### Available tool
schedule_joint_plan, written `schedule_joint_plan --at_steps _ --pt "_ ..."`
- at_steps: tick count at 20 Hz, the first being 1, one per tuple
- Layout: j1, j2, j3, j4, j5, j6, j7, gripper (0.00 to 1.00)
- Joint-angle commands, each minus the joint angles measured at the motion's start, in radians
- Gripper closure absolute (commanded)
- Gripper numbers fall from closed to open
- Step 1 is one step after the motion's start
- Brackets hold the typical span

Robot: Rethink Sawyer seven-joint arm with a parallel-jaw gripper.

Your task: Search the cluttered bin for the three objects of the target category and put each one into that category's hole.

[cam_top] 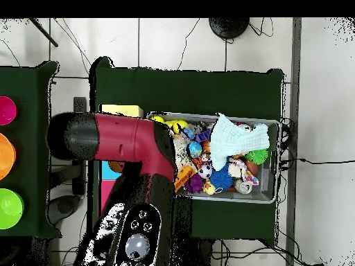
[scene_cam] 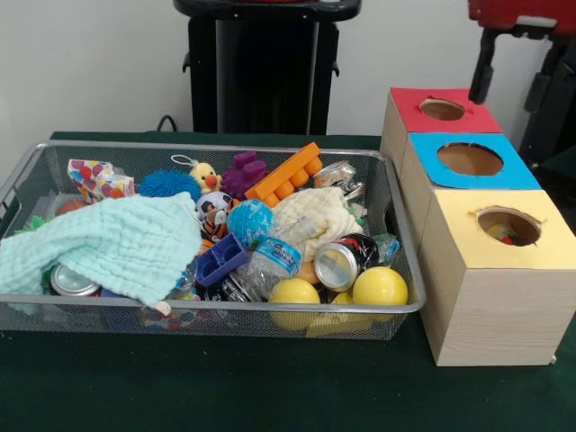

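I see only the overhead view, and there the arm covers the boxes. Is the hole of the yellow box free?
Observer: In the front view, the hole in the yellow-topped box is unobstructed, but something colourful lies inside.
Operator: Does something hide under the mint-green cloth?
Observer: Yes, a silver can peeks out beneath the mint-green cloth, by the near rim of the wire basket.
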Motion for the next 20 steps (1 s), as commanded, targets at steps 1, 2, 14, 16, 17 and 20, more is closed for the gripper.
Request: schedule_joint_plan --at_steps 1,2,14,16,17,20 --pt "-0.125 -0.009 0.146 0.120 -0.030 -0.050 -0.041 0.00" --pt "-0.147 -0.015 0.158 0.130 -0.039 -0.058 -0.066 0.00" --pt "-0.404 0.010 0.334 0.114 -0.182 -0.072 -0.266 0.00" --pt "-0.425 0.008 0.350 0.103 -0.214 -0.053 -0.266 0.00" --pt "-0.441 0.004 0.359 0.102 -0.228 -0.046 -0.271 0.00" --pt "-0.485 -0.015 0.386 0.104 -0.266 -0.022 -0.284 0.00"
